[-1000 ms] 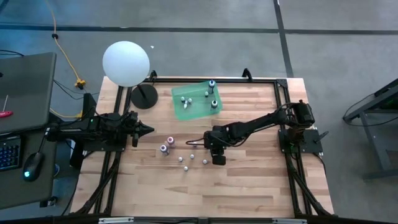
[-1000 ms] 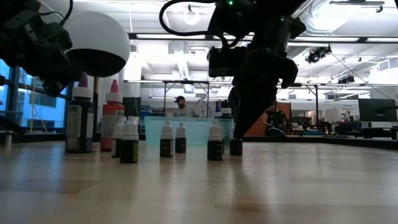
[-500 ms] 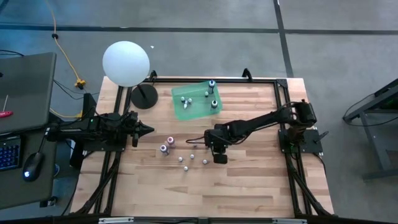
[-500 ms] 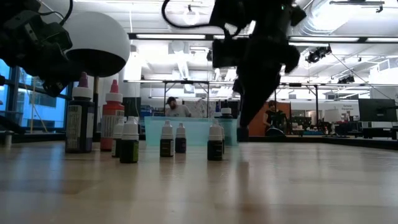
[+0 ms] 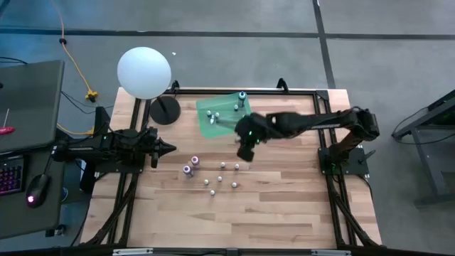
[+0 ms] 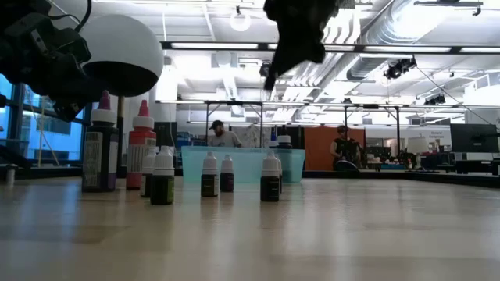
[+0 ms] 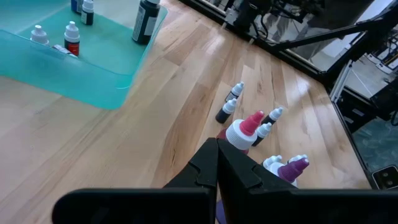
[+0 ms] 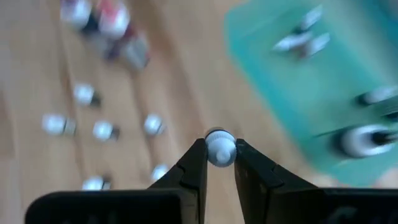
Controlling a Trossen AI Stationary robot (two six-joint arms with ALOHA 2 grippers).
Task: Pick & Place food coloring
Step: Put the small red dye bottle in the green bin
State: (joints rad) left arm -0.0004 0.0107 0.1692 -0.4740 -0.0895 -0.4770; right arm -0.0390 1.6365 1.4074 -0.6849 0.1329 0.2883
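My right gripper (image 5: 245,151) hangs above the table, just near of the teal tray (image 5: 222,122), and is shut on one tiny white-capped food coloring bottle (image 8: 219,149). Several more small bottles (image 5: 221,178) stand on the wood near of it. Two larger ones (image 5: 190,166) stand to their left, one red-tipped (image 7: 244,129). A few bottles (image 5: 244,119) stand inside the tray. My left gripper (image 5: 168,148) waits shut at the table's left side, level, pointing at the loose bottles. My right gripper pinches the bottle at its white cap (image 8: 219,140) between the two fingertips (image 8: 198,154). The fingers slant down from the table's right side. The bottle is lifted clear of the table; its body below the cap is hidden by the cap and fingers.
A white globe lamp (image 5: 144,71) on a black round base (image 5: 165,111) stands at the far left corner. A black frame (image 5: 313,92) runs along the table's far and right edges. Bare wood (image 5: 284,206) lies toward the near edge.
My right gripper has lifted one small bottle off the table, risen high and swung toward the far edge and the teal tray, rolling a little. The bottle went from standing on the wood to hanging clear. The other bottles stayed put.
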